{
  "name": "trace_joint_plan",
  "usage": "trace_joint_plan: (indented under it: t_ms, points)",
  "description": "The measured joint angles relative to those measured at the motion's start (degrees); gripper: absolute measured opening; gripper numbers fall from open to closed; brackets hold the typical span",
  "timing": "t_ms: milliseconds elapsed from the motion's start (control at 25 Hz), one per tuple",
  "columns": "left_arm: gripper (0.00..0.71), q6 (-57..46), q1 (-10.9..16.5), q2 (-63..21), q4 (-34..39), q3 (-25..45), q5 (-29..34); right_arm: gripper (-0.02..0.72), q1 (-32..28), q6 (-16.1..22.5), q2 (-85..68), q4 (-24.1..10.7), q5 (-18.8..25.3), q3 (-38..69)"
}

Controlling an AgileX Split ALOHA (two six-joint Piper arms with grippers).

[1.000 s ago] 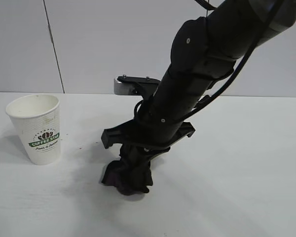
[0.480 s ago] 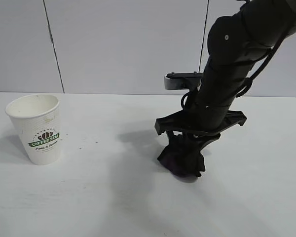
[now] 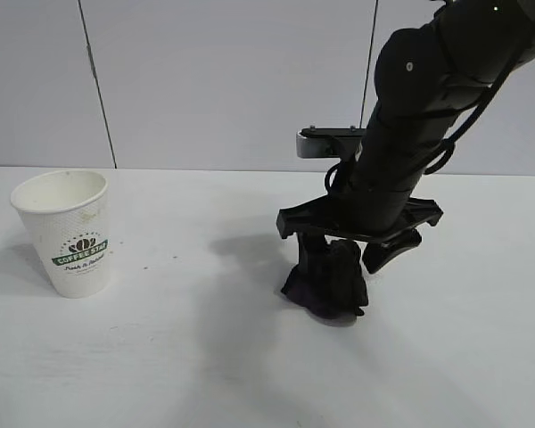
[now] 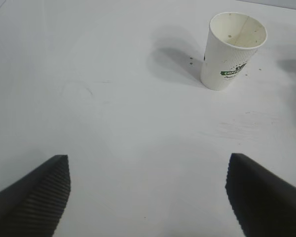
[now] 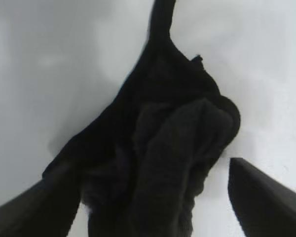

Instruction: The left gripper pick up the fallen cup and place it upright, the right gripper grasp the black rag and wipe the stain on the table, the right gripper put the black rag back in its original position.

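Observation:
The white cup [image 3: 71,236] with its green COFFEE band stands upright at the left of the table [image 3: 160,357]; the left wrist view shows the cup [image 4: 234,54] too, far ahead. My left gripper [image 4: 148,197] hovers open over bare table, well away from the cup. The black rag [image 3: 328,283] lies bunched on the table right of centre. My right gripper [image 3: 343,260] stands open straight above it, one finger on either side of the rag [image 5: 163,148], with a gap showing between cloth and one finger [image 5: 266,197]. The stain is out of view.
A few tiny dark specks [image 3: 145,266] dot the table beside the cup. A grey panelled wall [image 3: 232,80] rises behind the table's far edge. The right arm's thick black body [image 3: 410,134] leans in from the upper right.
The right arm carried the rag from the table's middle to the right, set it down, and its jaws spread apart, letting the rag go. The cup has not moved.

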Motion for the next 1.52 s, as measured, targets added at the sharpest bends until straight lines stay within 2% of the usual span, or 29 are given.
trace_joint_plan:
  t_ms: [160,360,520,680,840,1080,1240,1400,1520]
  points:
    - [0.617,0.0,0.0,0.0,0.0,0.0,0.0,0.610,-5.8,1.0,-5.0,-3.2,0.9,0.0]
    - [0.617,0.0,0.0,0.0,0.0,0.0,0.0,0.610,-17.3,2.1,-10.3,-8.8,5.9,0.0]
    - [0.617,0.0,0.0,0.0,0.0,0.0,0.0,0.610,-25.6,1.8,-16.6,-11.0,10.8,0.0]
    - [0.617,0.0,0.0,0.0,0.0,0.0,0.0,0.610,-31.5,1.0,-27.7,-11.5,12.9,0.0]
    - [0.617,0.0,0.0,0.0,0.0,0.0,0.0,0.610,-32.2,-0.4,-40.8,-12.4,17.4,0.0]
    - [0.617,0.0,0.0,0.0,0.0,0.0,0.0,0.610,-32.2,-0.7,-65.5,-12.4,27.6,0.0]
    - [0.617,0.0,0.0,0.0,0.0,0.0,0.0,0.610,-32.2,-0.3,-82.0,-12.1,30.4,-0.2]
    - [0.617,0.0,0.0,0.0,0.0,0.0,0.0,0.610,-32.2,-0.1,-94.0,-9.3,32.6,-0.2]
    - [0.617,0.0,0.0,0.0,0.0,0.0,0.0,0.610,-32.2,-0.7,-100.9,-5.1,35.0,1.1]
